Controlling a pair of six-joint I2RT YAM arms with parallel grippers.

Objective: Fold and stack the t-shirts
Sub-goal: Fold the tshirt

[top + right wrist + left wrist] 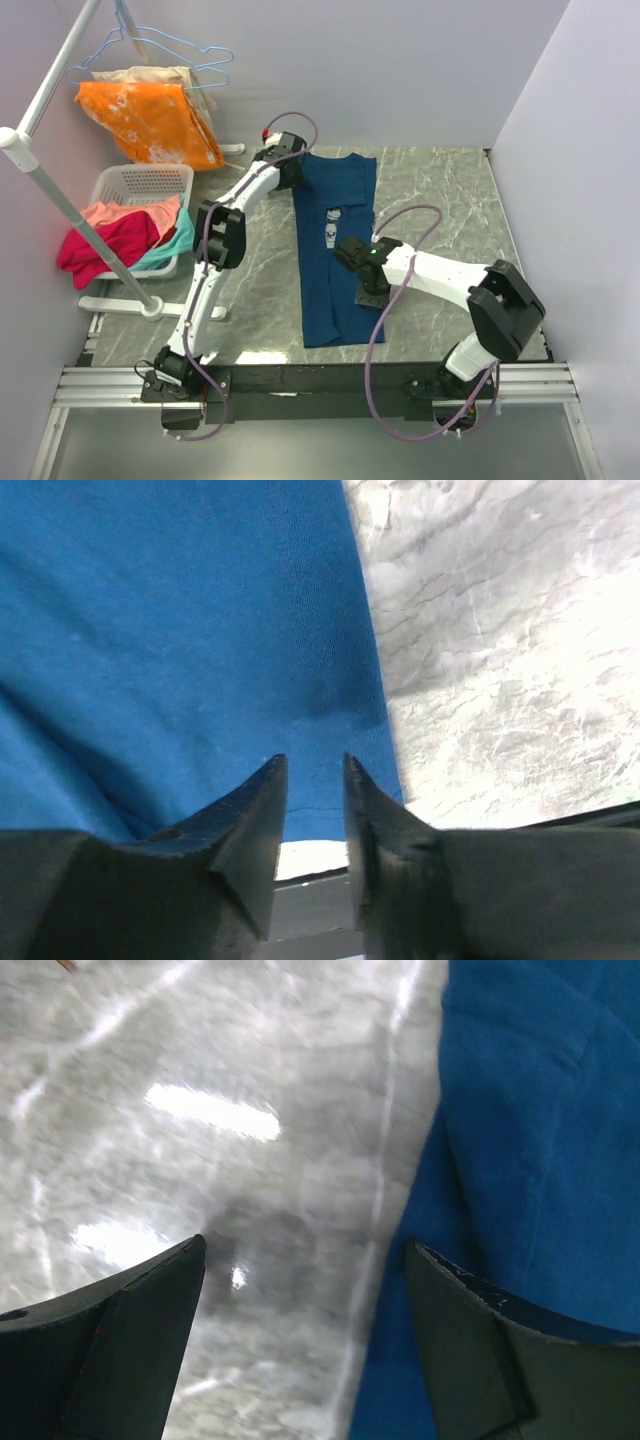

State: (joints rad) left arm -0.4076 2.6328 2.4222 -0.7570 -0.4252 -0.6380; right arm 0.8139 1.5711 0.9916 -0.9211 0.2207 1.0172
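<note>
The navy t-shirt [335,250] lies folded into a long strip on the marble counter [440,200], its pale print facing up. The right gripper [315,780] hovers over its right edge, jaws nearly closed on nothing. The left gripper [305,1260] sits at the shirt's far left corner, jaws spread wide.

T-shirt [335,250] on table [450,200], frame centre, long axis running top to bottom. Left gripper [290,150] at shirt's upper left corner. Right gripper [352,252] over shirt's right edge, mid-frame. Basket [140,185] left of table, clothes pile [115,235] in it. Hanging garment [150,120] on hanger [190,50], upper left, behind basket. Rack pole [60,200] crossing in front of basket.
</note>
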